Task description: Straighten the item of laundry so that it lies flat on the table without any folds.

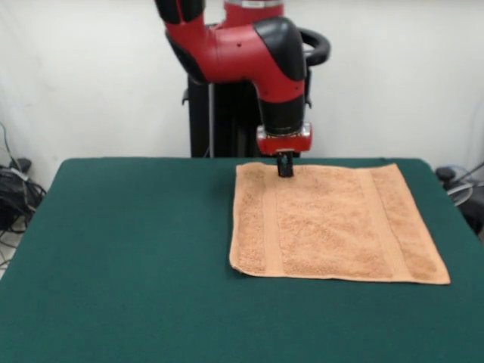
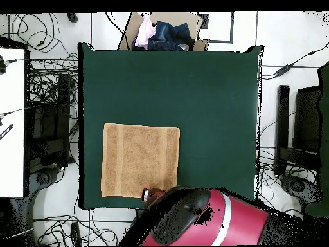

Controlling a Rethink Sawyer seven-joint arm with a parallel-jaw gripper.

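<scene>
One towel (image 1: pixel 333 223) lies spread out on the green table (image 1: pixel 128 265), toward the side that is the picture's right in the front view and left in the overhead view (image 2: pixel 140 161). It looks flat, with no fold showing, and two woven bands run across it near opposite edges. The red and black arm (image 1: pixel 257 49) comes down at the towel's far edge, the edge nearest the pedestal, and the gripper (image 1: pixel 284 165) points straight down there, its dark tip at or on the cloth just inside that edge. The jaws are closed. From above, the arm hides the right part of that edge. Beyond the table's opposite end, a box (image 2: pixel 164 32) holds bundled cloth.
</scene>
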